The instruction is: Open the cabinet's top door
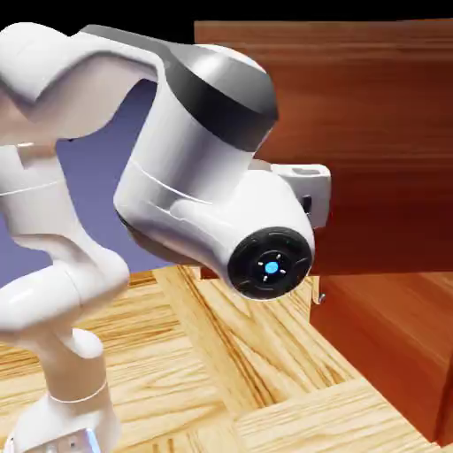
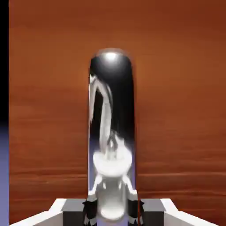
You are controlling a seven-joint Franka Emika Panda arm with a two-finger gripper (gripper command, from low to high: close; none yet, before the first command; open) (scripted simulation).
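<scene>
Plainly glossy, mirror-like silver handle [image 2: 111,97]

Parquet flr [image 1: 203,354], lt yellow-brown wood, is the landmark in the ext. view: blocks w/ grain running in diff. directions, some seams diagonal, darker brown streaks btwn paler bits. Bkgd wall [image 1: 93,172] above the flr's far edge: plain blue-violet, smooth, no pattern. Black band [image 1: 115,11] higher above the flr, over the blue-violet. Light on flr is bright, esp. on pale planks. Hand view: only a thin strip of bkgd, black over blue-violet; flr n/a there.
</scene>
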